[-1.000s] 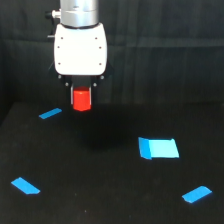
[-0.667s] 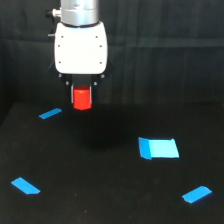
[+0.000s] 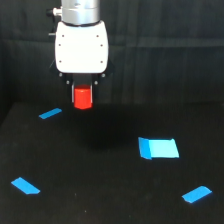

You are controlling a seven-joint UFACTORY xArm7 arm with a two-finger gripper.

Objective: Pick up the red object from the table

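Black bench (image 3: 100, 200) with blue tape strips, white pincer (image 3: 83, 97) clamped on red block (image 3: 83, 97) hanging clear above bench; best lifted straight up, grip kept firm, no tilt.

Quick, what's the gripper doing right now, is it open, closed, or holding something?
Gripper: closed on the red object, which hangs under the white head, above the table.
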